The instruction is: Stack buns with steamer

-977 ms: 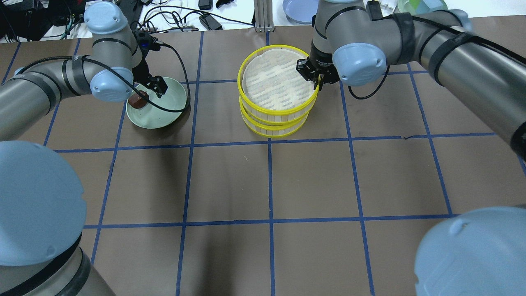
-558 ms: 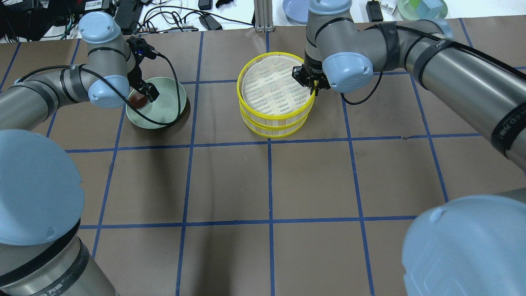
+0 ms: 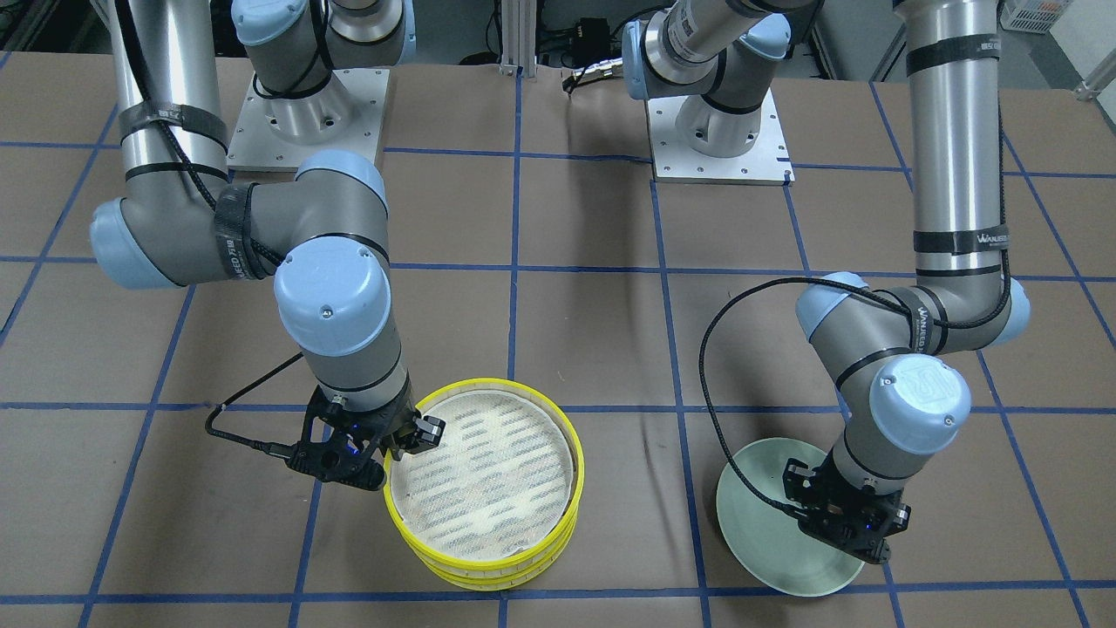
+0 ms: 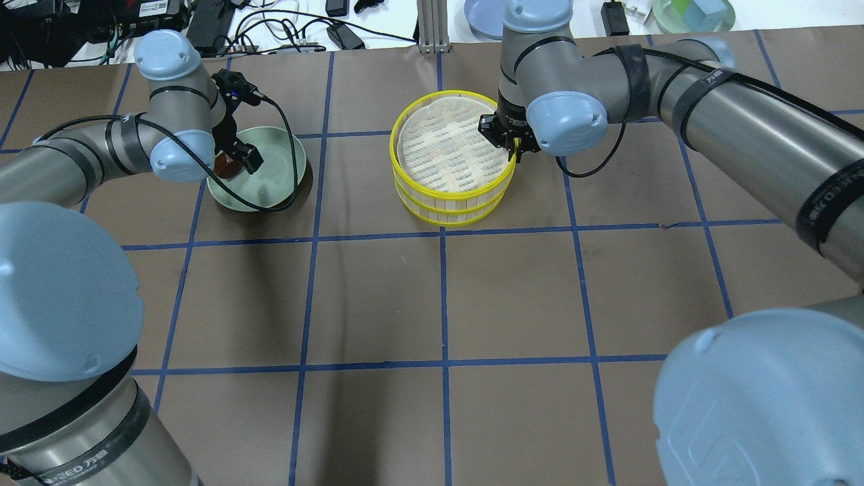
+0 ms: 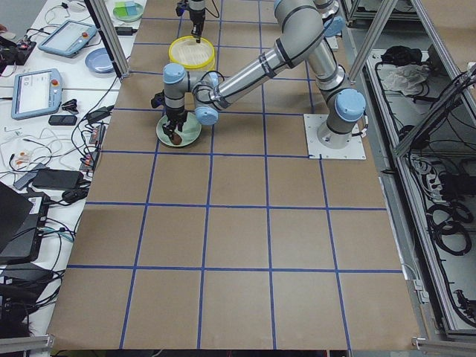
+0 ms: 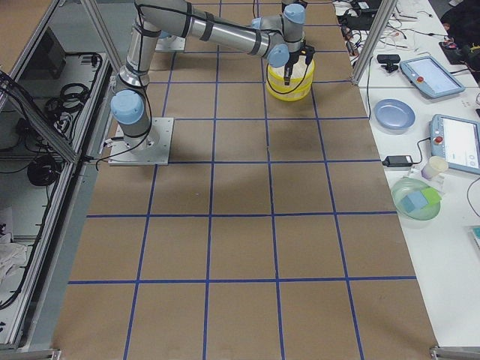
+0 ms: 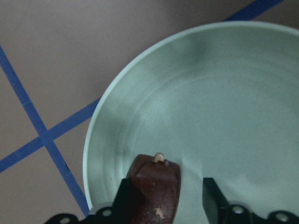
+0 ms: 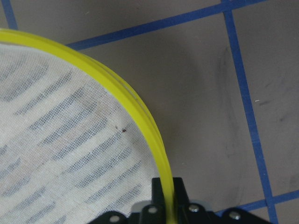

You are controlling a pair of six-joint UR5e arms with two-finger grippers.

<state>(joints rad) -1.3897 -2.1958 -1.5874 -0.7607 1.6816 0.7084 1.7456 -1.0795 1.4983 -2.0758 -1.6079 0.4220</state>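
Two yellow-rimmed steamer trays are stacked at the table's far middle, the upper tray (image 4: pixel 453 196) on the lower tray (image 4: pixel 449 219). My right gripper (image 4: pixel 514 145) is shut on the upper tray's rim (image 8: pixel 140 112) at its right side; it also shows in the front view (image 3: pixel 403 445). The dark reddish-brown bun (image 7: pixel 154 186) lies on the pale green plate (image 4: pixel 277 182), near its left edge. My left gripper (image 7: pixel 166 200) is open and low over the plate, one finger on each side of the bun, which touches the left finger. The cream bun is hidden.
A blue plate (image 4: pixel 489 17), a green bowl (image 4: pixel 688 10), cables and a metal post (image 4: pixel 428 27) lie past the table's far edge. Blue tape lines grid the brown table (image 4: pixel 445 304).
The right gripper has come down with the upper tray, which now sits squarely on the lower one. The left gripper has come down over the plate to straddle the brown bun.
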